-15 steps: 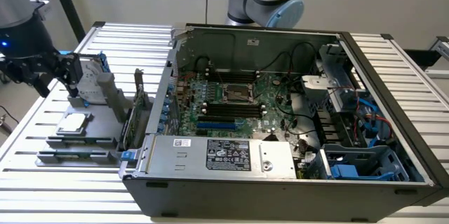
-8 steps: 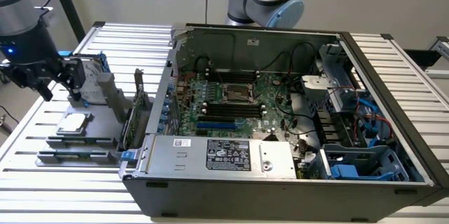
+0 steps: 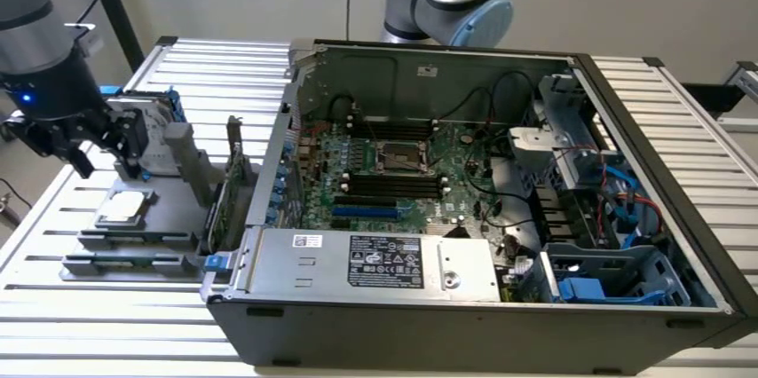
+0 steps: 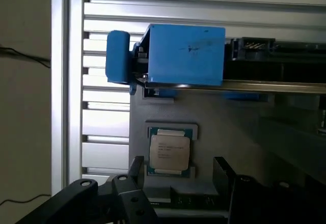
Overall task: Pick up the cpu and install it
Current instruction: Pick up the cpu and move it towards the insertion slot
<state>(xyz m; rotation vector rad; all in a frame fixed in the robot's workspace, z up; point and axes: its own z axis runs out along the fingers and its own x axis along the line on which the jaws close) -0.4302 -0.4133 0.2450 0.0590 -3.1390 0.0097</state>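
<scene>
The arm is silver-grey tubing with pale blue joint caps, and a small blue light glows on its dark wrist. A thin black cable runs beside it. The black gripper has matt fingers with round screw holes

Cpu – dull silvery metal top; grey holder – matt plastic.
</scene>
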